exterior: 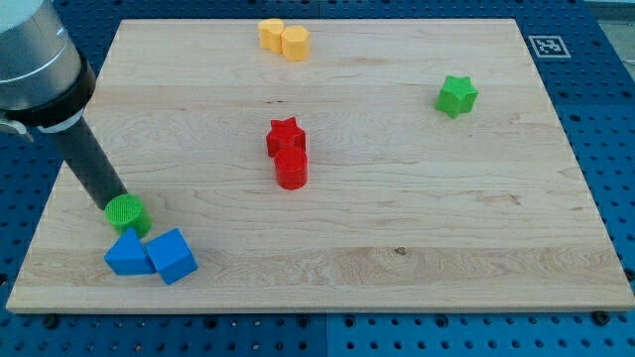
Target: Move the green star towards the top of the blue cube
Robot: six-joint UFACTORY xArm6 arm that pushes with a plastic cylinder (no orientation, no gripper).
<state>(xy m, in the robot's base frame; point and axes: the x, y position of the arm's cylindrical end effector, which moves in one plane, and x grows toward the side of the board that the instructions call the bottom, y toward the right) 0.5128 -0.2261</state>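
Note:
The green star (456,95) sits near the view's upper right of the wooden board (446,238). The blue cube (173,256) lies at the lower left, touching a blue triangular block (129,254) on its left. My tip (112,201) is at the lower left, right against the upper left side of a green cylinder (127,214), which stands just above the blue blocks. The tip is far from the green star.
A red star (286,137) and a red cylinder (291,170) sit together mid-board. Two yellow blocks (271,34) (296,43) touch each other at the top edge. The arm's grey body (35,59) fills the upper left corner.

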